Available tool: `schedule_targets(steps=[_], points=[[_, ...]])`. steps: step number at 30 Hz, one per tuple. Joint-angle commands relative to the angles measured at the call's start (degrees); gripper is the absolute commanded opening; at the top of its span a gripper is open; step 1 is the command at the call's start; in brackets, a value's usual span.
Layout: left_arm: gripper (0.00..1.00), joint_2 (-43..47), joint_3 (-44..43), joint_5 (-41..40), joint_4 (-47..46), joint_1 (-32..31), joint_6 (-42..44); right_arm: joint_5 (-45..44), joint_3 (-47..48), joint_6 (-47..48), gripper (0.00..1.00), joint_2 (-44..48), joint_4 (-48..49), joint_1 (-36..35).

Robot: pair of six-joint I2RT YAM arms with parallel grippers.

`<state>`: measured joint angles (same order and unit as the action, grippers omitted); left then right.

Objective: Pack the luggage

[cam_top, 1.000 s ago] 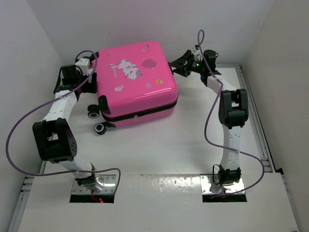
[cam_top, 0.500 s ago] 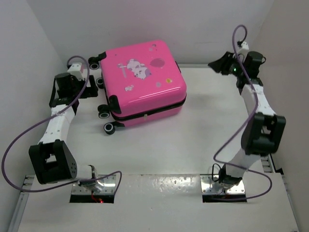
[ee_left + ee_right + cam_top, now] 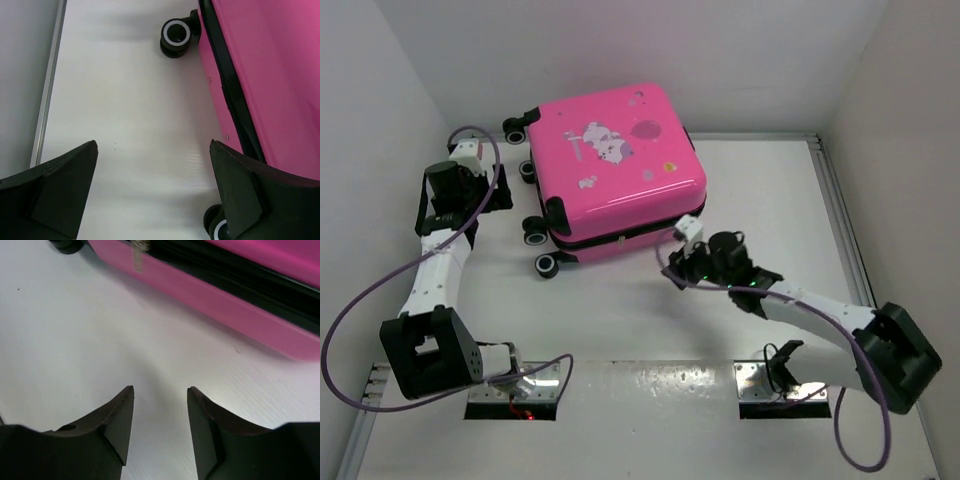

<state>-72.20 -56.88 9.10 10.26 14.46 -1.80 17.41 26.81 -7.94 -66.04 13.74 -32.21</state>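
1. While the left arm reaches up along the left edge of the worktop [image 3: 750, 190], the left gripper [image 3: 503, 193] is spread wide and released. The wrist camera shows only bare white surface in the gap.
2. Just right of it come the black wheels [image 3: 534, 232] with pale hubs, sticking out of the suitcase's left side. The gripper sits level with the space between two of them, near but not touching.
3. Now the suitcase [image 3: 610, 165] itself: hot pink, lying flat with its lid down and its white cartoon print [image 3: 588, 138] facing up. It's at the far side of the worktop, left of centre, turned a little askew to the far edge.
4. Along its near side runs the black zipper [image 3: 240, 282], and a small metal pull [image 3: 137, 252] hangs down from it over the pink shell.
5. Over to the right, the right gripper [image 3: 672, 268] is down low by the suitcase's near right corner. Its jaws are parted partway and grasp nothing: plain worktop shows between the fingers, and the pink side is just ahead, apart from them.
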Motion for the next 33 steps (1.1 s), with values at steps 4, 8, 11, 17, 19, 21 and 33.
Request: schedule_targets(steps=[4,8,11,17,19,21,33], points=[[0.99,2.95,4.06,-5.83,-2.79,0.31,-1.7,-40.4,11.67,-3.29,0.4,-12.33,7.54,-20.24],[0.99,6.63,7.92,-13.5,-4.01,0.47,-4.96,-49.76,25.91,-3.04,0.26,-20.78,-4.73,-28.79],[0.99,12.42,13.36,-14.11,-5.25,1.01,-5.58,-55.89,31.08,-11.98,0.03,-25.88,-12.65,-29.22],[0.99,21.48,22.33,-14.11,-5.87,1.01,-5.58,-62.67,37.18,-17.45,0.12,-31.07,-14.18,-32.66],[0.99,23.33,23.39,-14.11,-5.08,1.01,-5.58,-63.37,39.8,-19.72,0.12,-33.87,-15.57,-33.36],[0.99,24.12,24.18,-14.11,-5.08,0.49,-5.58,-64.51,41.13,-20.97,0.23,-34.94,-15.94,-33.54],[0.99,26.41,26.03,-15.26,-5.69,-0.04,-5.58,-67.86,45.79,-22.11,0.46,-42.15,-17.25,-29.94]])
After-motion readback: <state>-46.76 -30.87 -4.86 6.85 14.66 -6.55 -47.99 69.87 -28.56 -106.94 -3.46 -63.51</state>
